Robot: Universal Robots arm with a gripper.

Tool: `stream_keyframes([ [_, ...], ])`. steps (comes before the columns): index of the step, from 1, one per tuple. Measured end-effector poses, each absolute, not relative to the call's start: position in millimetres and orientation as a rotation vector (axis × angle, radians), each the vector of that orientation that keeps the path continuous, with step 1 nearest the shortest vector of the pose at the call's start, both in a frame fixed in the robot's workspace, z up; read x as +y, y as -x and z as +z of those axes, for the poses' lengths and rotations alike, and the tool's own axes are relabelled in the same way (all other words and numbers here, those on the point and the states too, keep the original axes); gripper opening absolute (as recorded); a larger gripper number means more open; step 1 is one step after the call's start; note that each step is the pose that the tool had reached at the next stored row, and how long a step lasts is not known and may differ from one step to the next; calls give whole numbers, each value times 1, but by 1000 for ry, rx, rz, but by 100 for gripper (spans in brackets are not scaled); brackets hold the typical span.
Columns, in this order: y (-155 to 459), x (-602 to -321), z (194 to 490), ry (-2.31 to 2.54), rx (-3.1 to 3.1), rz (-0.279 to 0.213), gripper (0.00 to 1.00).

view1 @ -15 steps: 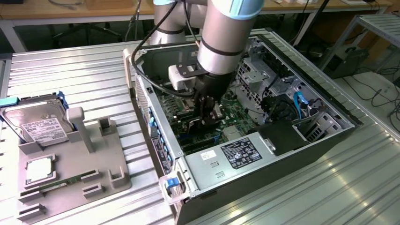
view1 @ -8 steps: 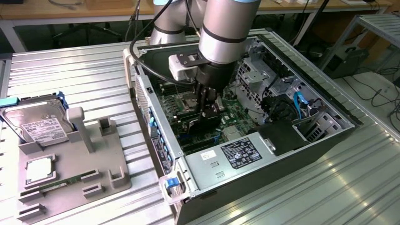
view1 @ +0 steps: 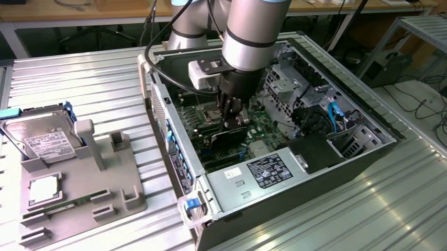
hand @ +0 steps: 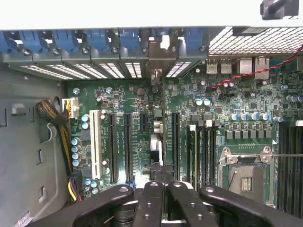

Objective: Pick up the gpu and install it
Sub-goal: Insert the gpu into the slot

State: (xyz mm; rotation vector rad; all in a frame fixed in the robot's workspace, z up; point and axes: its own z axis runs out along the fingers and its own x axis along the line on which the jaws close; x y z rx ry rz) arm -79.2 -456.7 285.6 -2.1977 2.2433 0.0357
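Black card, edge-on: that's the gpu [view1: 231, 137], and my fingers [view1: 232, 121] are clamped together, empty, above its upper edge; it stands upright inside the open computer case [view1: 363, 157] that lies on its side on the ribbed metal desk [view1: 91, 78].

So here's the bit that matters. The card stands below my fingers, over the green motherboard [hand: 236, 104], and its long axis runs the same way as the long black expansion slots [hand: 127, 146]. In the wrist view the card is a thin dark line dead centre just beyond my fingertips [hand: 154, 198], heading toward the row of slot openings at the back of the case, with its silver bracket [hand: 155, 56] standing up in one of them. It sits between two of the black slots, as far as I can judge; whether its bottom edge is already in a slot I can't tell, my own fingers hide that part.

Off on the exterior view's left, well apart from the case, the grey parts holder [view1: 91, 193] carries the hard drive [view1: 42, 138] and a green memory stick [view1: 70, 203].
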Motion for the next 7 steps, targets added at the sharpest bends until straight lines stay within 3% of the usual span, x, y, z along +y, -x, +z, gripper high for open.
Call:
stream_keyframes([
  [7,79,-457,286,2198,2243,36,11],
])
